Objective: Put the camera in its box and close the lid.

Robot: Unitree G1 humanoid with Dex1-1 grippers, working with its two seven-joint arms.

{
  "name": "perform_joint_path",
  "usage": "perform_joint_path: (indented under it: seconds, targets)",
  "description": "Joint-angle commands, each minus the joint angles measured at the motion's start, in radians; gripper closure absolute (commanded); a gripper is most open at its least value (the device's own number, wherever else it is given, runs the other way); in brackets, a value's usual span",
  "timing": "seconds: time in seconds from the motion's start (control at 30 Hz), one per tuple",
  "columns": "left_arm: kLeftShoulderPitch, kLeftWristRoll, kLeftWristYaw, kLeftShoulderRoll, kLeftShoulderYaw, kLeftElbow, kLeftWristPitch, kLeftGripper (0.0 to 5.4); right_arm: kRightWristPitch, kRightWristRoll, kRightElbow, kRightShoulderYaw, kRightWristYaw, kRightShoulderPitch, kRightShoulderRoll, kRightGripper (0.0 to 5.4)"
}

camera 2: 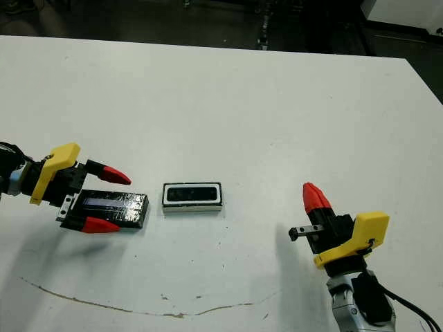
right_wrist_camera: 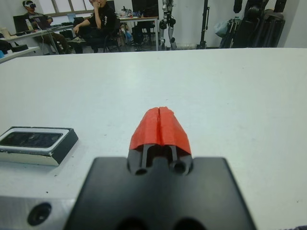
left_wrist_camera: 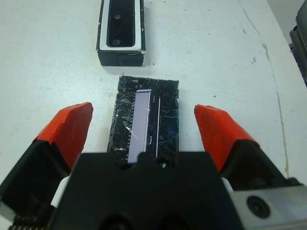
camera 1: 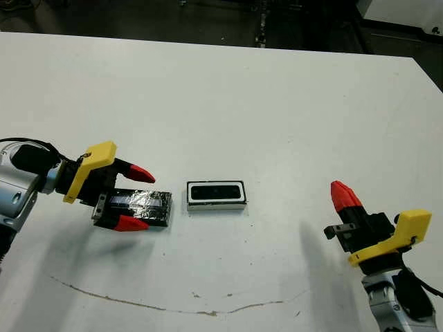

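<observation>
The near end of the lid (left_wrist_camera: 145, 115) is hidden behind the left gripper (left_wrist_camera: 144, 129) body in its wrist view, and the box (right_wrist_camera: 36, 145) is cut off by the right wrist view's edge.

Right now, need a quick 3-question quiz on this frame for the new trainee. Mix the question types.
1. True or false: the camera already lies inside the box.
2. Multiple choice: the open left claw has its fingers on either side of which thing? A) the box B) the lid C) nothing
3. Short answer: is the right claw open or shut, and is it holding anything?

Key
1. True. The dark bar sits in the white tray.
2. B. The lid lies flat on the table, left of the box, between the red fingertips.
3. Shut, holding nothing, well right of the box.
</observation>
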Motion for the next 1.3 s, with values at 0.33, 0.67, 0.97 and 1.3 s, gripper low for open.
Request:
perform_joint_path:
  seconds: [0.33, 0.67, 0.97, 1.3]
  targets:
    - [0.007, 0.034, -0.006, 0.003, -0.02, 0.019, 0.007, 0.0, -0.009, 0.005, -0.003, -0.005, 0.006, 0.016, -0.009, 5.38]
    - [0.009, 0.066, 0.036, 0.017, -0.03, -0.021, 0.11, 0.0, -0.014, 0.003, -0.001, -0.004, 0.009, 0.018, -0.009, 5.38]
    - [0.059, 0.058, 0.116, 0.008, 0.001, -0.074, 0.159, 1.11, -0.013, -0.005, 0.003, -0.003, 0.007, 0.019, -0.008, 5.4]
    - [0.053, 0.064, 0.096, 0.01, -0.009, -0.06, 0.111, 2.24, -0.007, -0.007, -0.001, -0.002, -0.001, 0.019, -0.004, 5.4]
